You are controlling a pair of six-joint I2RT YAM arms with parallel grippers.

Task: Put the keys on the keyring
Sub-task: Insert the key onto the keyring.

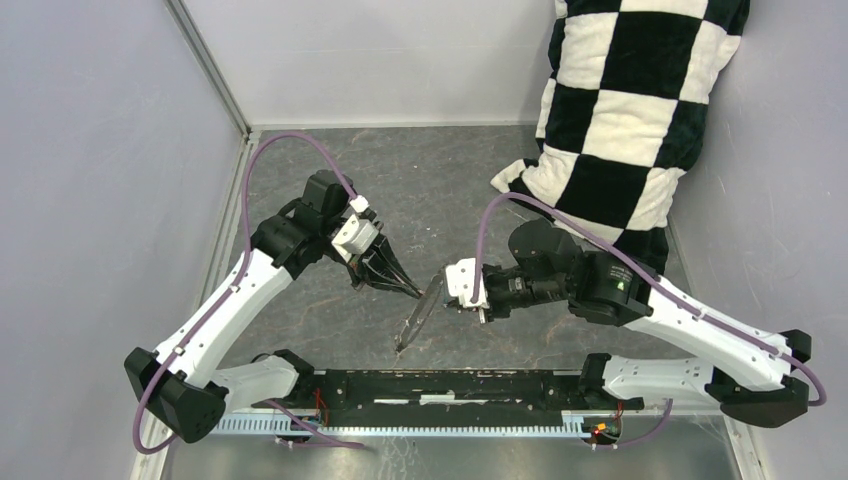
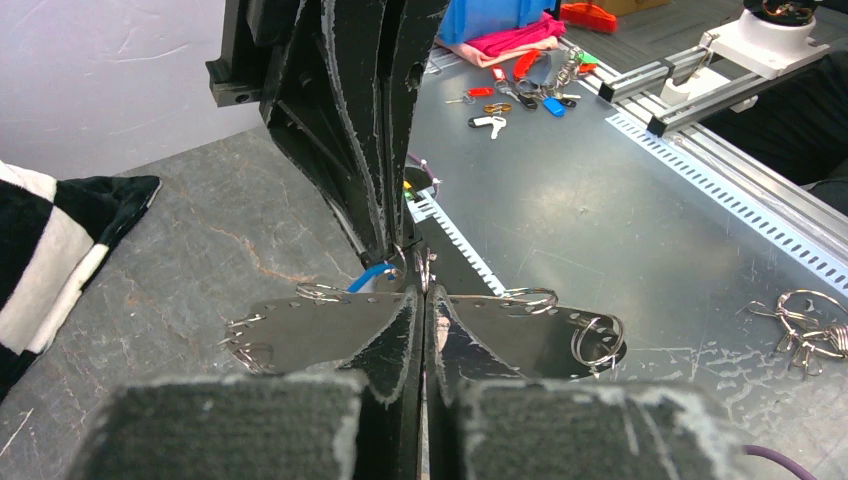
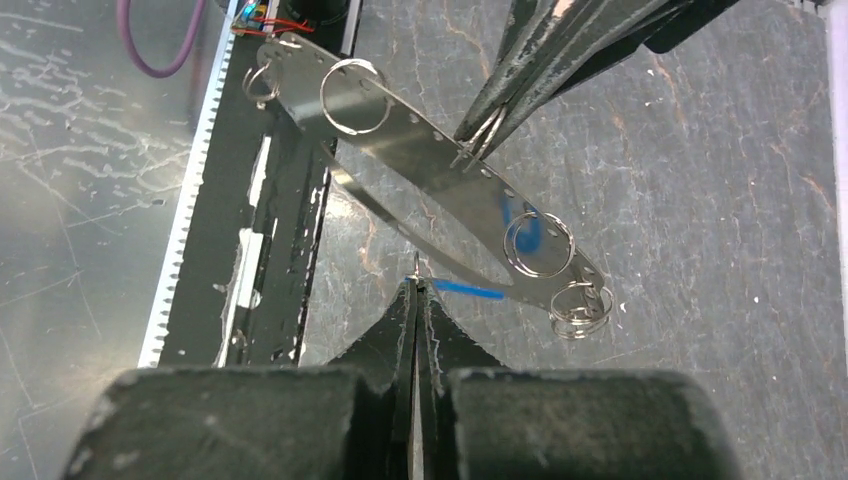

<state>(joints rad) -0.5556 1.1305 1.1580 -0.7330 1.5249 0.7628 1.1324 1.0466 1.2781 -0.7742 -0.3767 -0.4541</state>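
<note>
A long flat metal plate [image 3: 420, 135] with holes along its edge carries several small split rings; from above it shows as a thin sliver [image 1: 418, 318] between both arms. My left gripper [image 2: 425, 288] is shut on one small keyring [image 3: 478, 148] at the plate's edge, holding the plate off the table. My right gripper [image 3: 417, 284] is shut on a tiny blue-headed key [image 3: 470, 290], seen edge-on just under the plate's near edge. In the left wrist view the key [image 2: 372, 277] pokes out behind the plate, at the right gripper's tips. From above, the left gripper [image 1: 410, 291] and right gripper [image 1: 455, 305] nearly meet.
A black-and-white checkered cushion [image 1: 630, 120] leans in the back right corner. The black base bar [image 1: 450, 385] and a slotted rail [image 2: 700, 180] lie below the arms in the top view. Loose coloured keys [image 2: 520, 95] and spare rings [image 2: 810, 325] lie on the steel surface beyond.
</note>
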